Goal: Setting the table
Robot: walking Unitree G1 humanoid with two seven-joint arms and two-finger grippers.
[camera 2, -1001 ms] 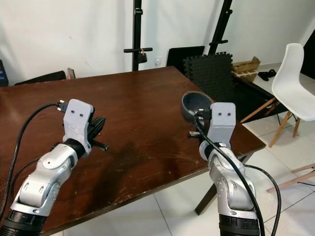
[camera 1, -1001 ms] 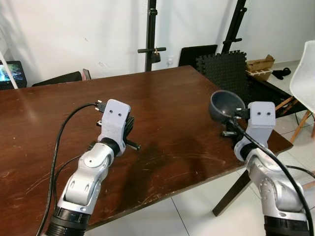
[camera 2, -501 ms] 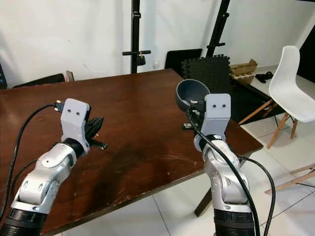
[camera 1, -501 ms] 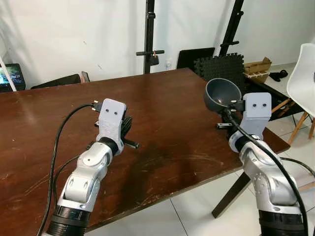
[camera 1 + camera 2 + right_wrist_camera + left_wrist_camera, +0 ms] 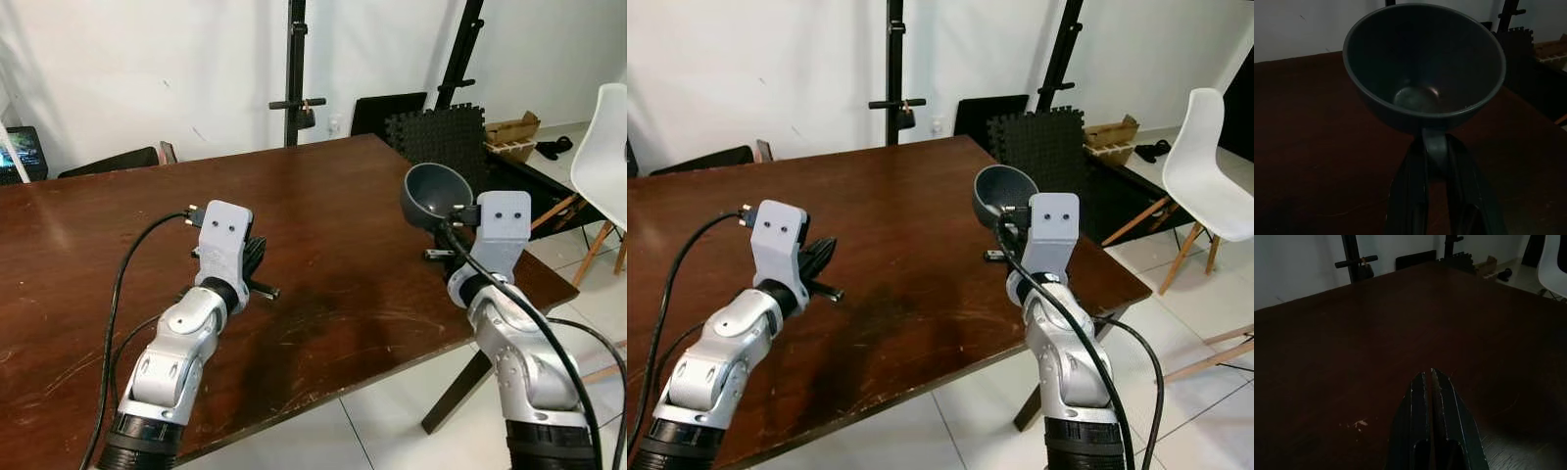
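A: Above the right part of the bench (image 5: 323,206), what do you see your right gripper (image 5: 1436,147) holding?

B: You see its fingers (image 5: 1459,196) pinching the handle of a dark grey bowl (image 5: 436,196). The bowl hangs in the air, tilted, its mouth turned up and toward the head camera, clear of the wood.

A: What has just changed?

B: Compared with a second ago, the bowl sits higher in the left eye view and further in from the bench's right edge; in the last half second it has dipped a little. The camera has shifted too, so read part of that as your own motion.

A: And your left gripper (image 5: 1430,396)?

B: Its fingers are pressed together, holding nothing, low over the wood on the left, much as before.

A: What does this mean for setting the table?

B: Judged from this, the bowl is carried but not yet placed. Next you would likely level it, lower it to the wood, then release.
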